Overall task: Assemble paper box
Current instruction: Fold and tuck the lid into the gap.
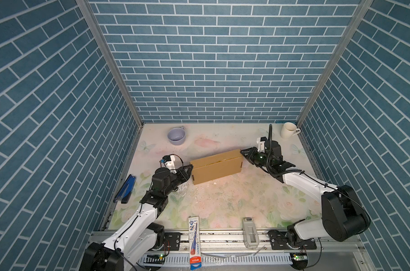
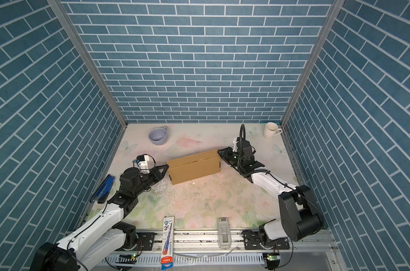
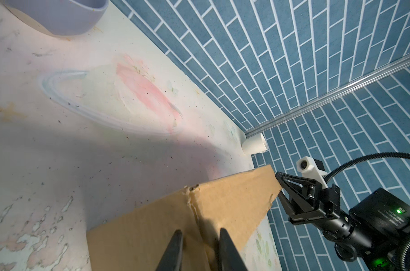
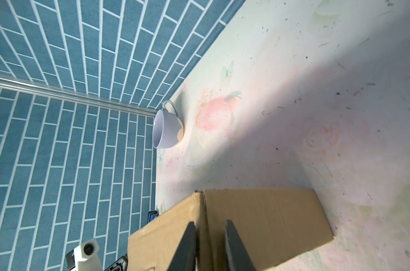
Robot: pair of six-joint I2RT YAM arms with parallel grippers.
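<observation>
The paper box (image 1: 217, 167) is seen folded up into a shallow brown cardboard block. It is laid at a slant about the middle of the flowered worktop (image 1: 234, 201), a little toward the back, between the two arms. A seam is shown running along its top.

Its left end is met by the left tool (image 1: 190, 167), whose tip is set at the far upper corner of that end. In the left wrist view its fingers are held narrow, with a corner edge of the cardboard running between them. Whether the card is pinched cannot be told.

The right end is met in the same way by the right tool (image 1: 242, 151), at the far upper corner. Its fingers too are held narrow astride a cardboard edge, and a grip cannot be confirmed.

Well apart from the box, a lavender cup (image 1: 176, 136) is stood near the back left, and a white mug (image 1: 289, 130) in the back right corner. A blue object (image 1: 126, 188) is laid along the left edge. At the front rail, a printed card pack (image 1: 194, 241) and a grey device (image 1: 250, 232) are laid.
</observation>
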